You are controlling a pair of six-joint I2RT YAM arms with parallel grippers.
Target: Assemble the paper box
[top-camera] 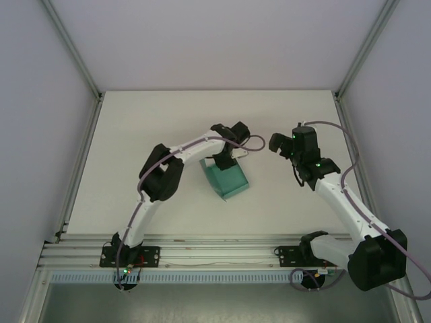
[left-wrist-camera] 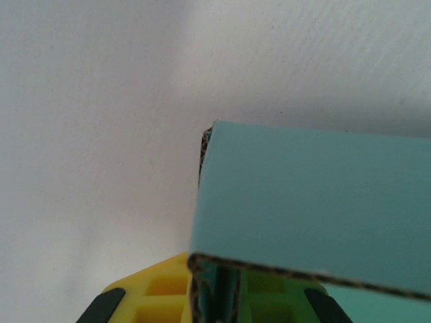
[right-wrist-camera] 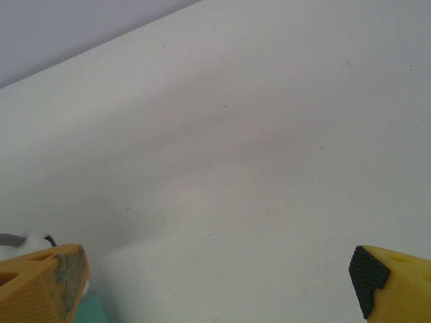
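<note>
One box, mid-bench. We judge it part-formed: walls creased up, one side seemingly open, flaps left to close. Left fingers pinched tight on the box's far edge. Right fingers spread wide, empty, well to the box's right. Two arms.

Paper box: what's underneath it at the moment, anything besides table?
From above, the paper box sits over white table, with nothing poking out around it. The left claw pinches its far edge. The patch directly beneath is covered, so contact with the table can't be confirmed.
</note>
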